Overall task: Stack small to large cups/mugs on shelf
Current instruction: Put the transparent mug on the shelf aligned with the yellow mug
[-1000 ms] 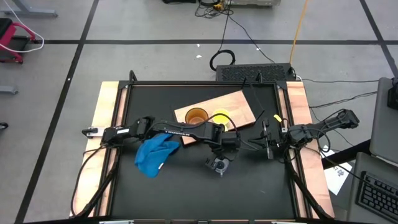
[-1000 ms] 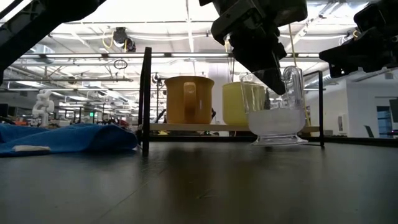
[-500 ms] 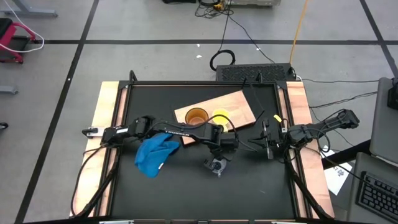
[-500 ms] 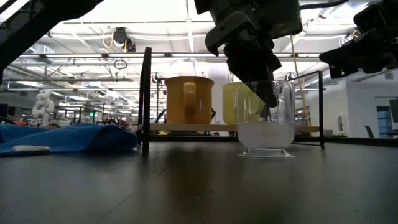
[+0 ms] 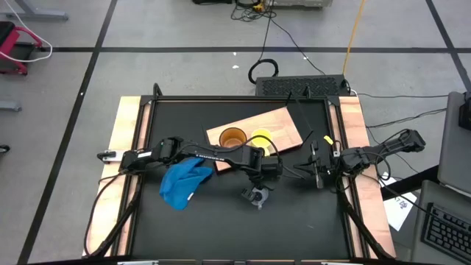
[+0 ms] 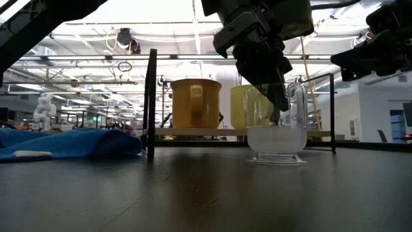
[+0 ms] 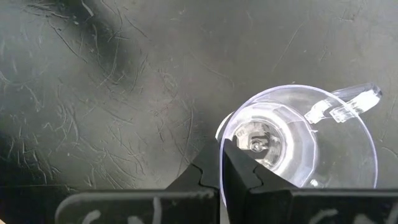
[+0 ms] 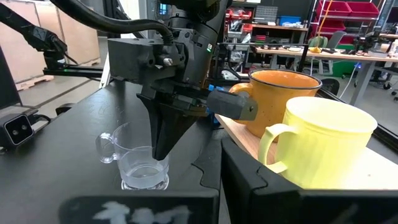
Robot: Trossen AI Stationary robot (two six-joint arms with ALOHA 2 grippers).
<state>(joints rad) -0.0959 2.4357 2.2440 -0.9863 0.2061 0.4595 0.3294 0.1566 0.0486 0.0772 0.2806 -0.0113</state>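
Note:
The small clear plastic cup (image 6: pixel 277 132) stands upright on the black tabletop, in front of the shelf board (image 5: pixel 283 125). It also shows in the left wrist view (image 7: pixel 298 140). The orange-brown mug (image 5: pixel 232 138) and the yellow mug (image 5: pixel 261 138) stand side by side on the board. My left gripper (image 5: pixel 257 190) is shut on the clear cup from above. My right gripper (image 5: pixel 312 166) hovers shut and empty near the table's right edge, level with the board's right end. My left gripper pinches the clear cup's rim (image 7: pixel 221 146) on the side opposite its handle (image 7: pixel 348 102). One finger (image 7: pixel 242 174) is inside the cup and one (image 7: pixel 204 175) outside. The fingers point down from above. The cup stands upright with its base (image 6: pixel 277 158) on the table.
A crumpled blue cloth (image 5: pixel 184 182) lies on the table left of the cup, under my left arm. A black frame post (image 6: pixel 152 103) stands by the board's near left corner. Raised wooden side rails (image 5: pixel 125 147) edge the table.
My left gripper has carried the clear cup a little toward the table's left edge and down. The cup was tilted with its base off the table and now stands upright on the tabletop. The gripper stays shut on its rim.

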